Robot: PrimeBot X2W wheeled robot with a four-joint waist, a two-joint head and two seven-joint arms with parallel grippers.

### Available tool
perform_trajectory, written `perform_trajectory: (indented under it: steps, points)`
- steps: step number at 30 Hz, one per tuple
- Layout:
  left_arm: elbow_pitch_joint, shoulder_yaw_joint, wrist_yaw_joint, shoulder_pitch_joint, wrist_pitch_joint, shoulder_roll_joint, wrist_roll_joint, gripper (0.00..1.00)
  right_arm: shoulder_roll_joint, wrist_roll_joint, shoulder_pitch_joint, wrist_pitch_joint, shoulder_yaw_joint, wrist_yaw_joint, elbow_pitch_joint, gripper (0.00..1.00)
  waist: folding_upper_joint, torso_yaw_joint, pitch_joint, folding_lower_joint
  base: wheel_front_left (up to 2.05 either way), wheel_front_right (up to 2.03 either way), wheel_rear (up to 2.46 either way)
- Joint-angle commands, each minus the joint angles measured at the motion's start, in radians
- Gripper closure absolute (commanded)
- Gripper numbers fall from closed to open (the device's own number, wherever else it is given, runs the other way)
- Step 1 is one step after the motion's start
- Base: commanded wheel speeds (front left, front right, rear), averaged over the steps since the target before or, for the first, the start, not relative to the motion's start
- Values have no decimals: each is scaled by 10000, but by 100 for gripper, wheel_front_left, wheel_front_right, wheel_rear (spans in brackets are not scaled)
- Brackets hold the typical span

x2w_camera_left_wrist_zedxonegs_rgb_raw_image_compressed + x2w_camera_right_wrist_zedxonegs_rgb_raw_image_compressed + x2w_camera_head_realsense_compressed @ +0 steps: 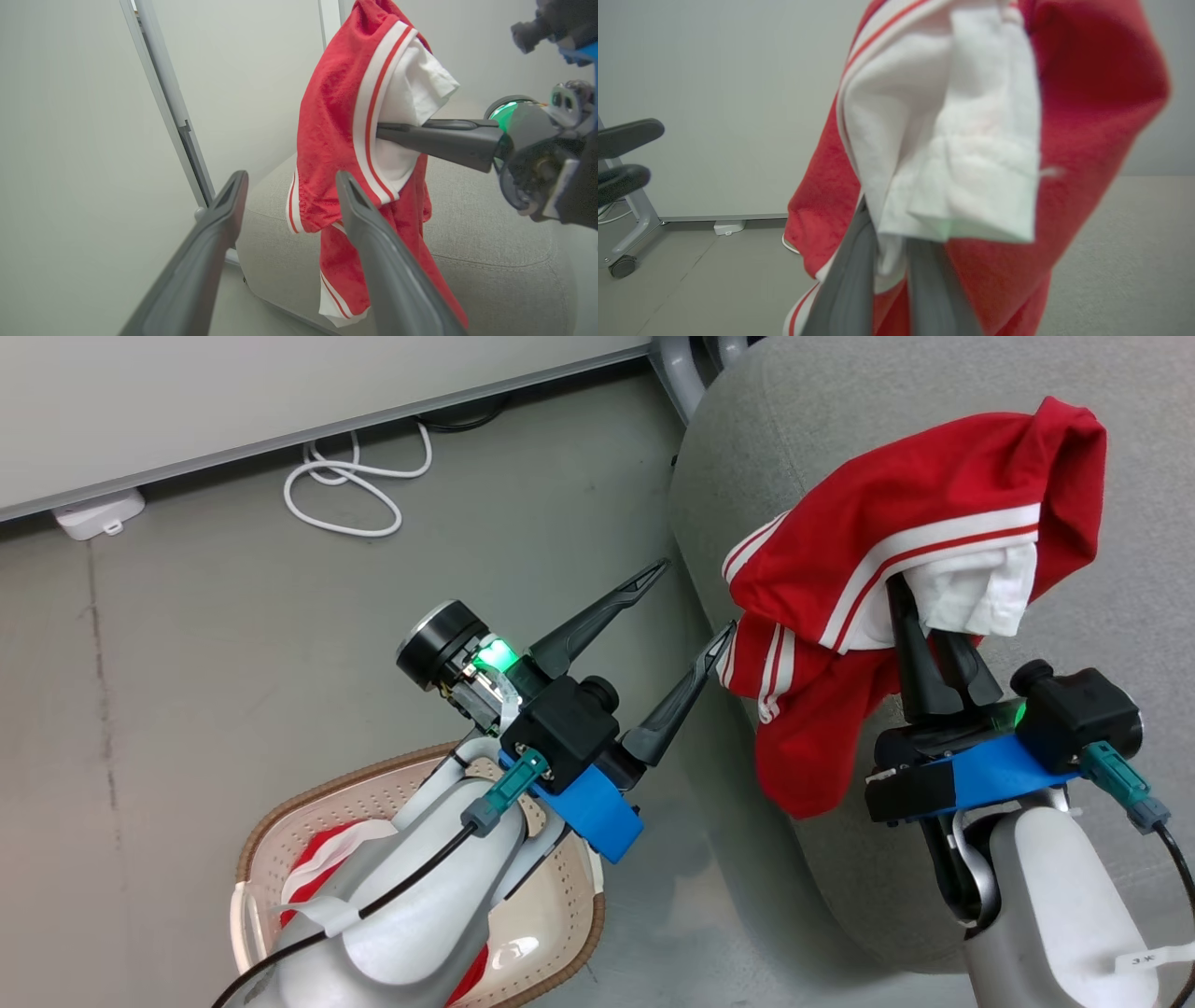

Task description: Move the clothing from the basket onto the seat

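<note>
One soft red white-banded garment [934, 476] hangs pinched between the right gripper's [920, 616] fingers, at the rounded edge of the grey woven sofa seat [840, 392]; carry it inward before releasing. Left gripper's [695, 599] fingers gape wide, empty.

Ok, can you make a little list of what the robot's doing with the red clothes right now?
right end effector: shut on the red garment
red garment: hanging over the seat edge, not laid down
left end effector: open, holding nothing
basket: on the floor, another red and white piece inside
left to do: both pieces onto the seat
</note>
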Motion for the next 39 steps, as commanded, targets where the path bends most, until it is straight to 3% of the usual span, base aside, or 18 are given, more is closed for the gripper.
perform_trajectory:
  steps: [1, 9, 21, 30, 39]
  points:
    - [15, -55, -12, -34, -27, 55, -56, 0, -13, -12, 118, -9, -97, 5, -79, 100, 0, -233, 76, 0, 0, 0, 0]
    - [59, -284, -12, 39, -27, 116, -113, 0, -12, -65, 528, -9, -636, 5, -259, 100, 0, -658, 140, 0, 0, 0, 0]
    - [56, -396, -12, -14, -27, 95, -138, 0, -12, -226, 797, -9, -1160, 5, -613, 100, 0, -650, 186, 0, 0, 0, 0]
    - [-54, -401, -13, -235, -27, 172, 39, 0, -12, -61, -130, -9, -1553, 5, -965, 100, 0, -625, 642, 0, 0, 0, 0]
    - [-37, -559, -13, -1039, -26, 472, 215, 0, -239, -539, -2495, -9, -2707, 5, -1603, 100, 0, -530, 2153, 0, 0, 0, 0]
